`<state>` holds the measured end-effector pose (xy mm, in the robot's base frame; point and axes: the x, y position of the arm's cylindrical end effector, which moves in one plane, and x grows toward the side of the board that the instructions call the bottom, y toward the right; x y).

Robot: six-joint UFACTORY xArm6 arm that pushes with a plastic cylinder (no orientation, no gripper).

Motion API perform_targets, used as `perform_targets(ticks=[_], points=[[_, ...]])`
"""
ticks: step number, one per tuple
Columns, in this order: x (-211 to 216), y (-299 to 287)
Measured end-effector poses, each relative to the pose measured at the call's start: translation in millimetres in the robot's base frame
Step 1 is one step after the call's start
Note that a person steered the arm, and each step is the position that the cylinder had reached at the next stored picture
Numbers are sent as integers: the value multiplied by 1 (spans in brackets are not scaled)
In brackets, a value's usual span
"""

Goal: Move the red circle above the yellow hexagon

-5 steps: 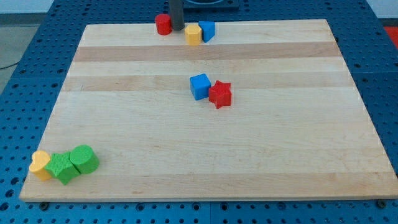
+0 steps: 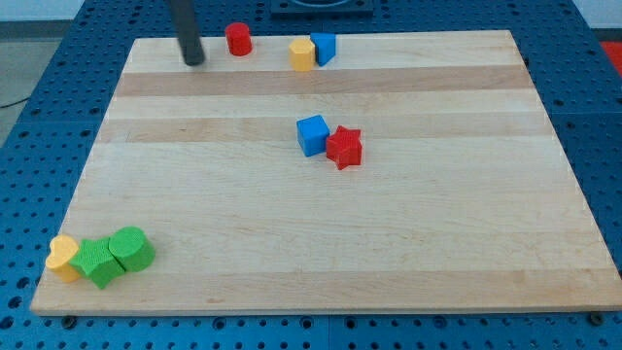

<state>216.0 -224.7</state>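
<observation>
The red circle [image 2: 238, 39] stands near the board's top edge, left of centre. The yellow hexagon [image 2: 302, 54] is to its right, touching a blue block [image 2: 324, 48] on its right side. My tip [image 2: 194, 60] rests on the board to the left of the red circle and slightly lower, a short gap apart from it.
A blue cube [image 2: 312, 135] and a red star [image 2: 344, 147] touch near the board's middle. A yellow heart [image 2: 64, 258] and two green blocks [image 2: 97, 262] [image 2: 131, 249] cluster at the bottom left corner. The wooden board [image 2: 466, 243] lies on a blue perforated table.
My tip moved from the right of the red circle to its left. The red circle shifted a little to the left. The other blocks have not moved.
</observation>
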Motion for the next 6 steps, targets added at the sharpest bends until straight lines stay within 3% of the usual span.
perform_targets(ticks=[2, 6], points=[[-25, -4], [-24, 95]])
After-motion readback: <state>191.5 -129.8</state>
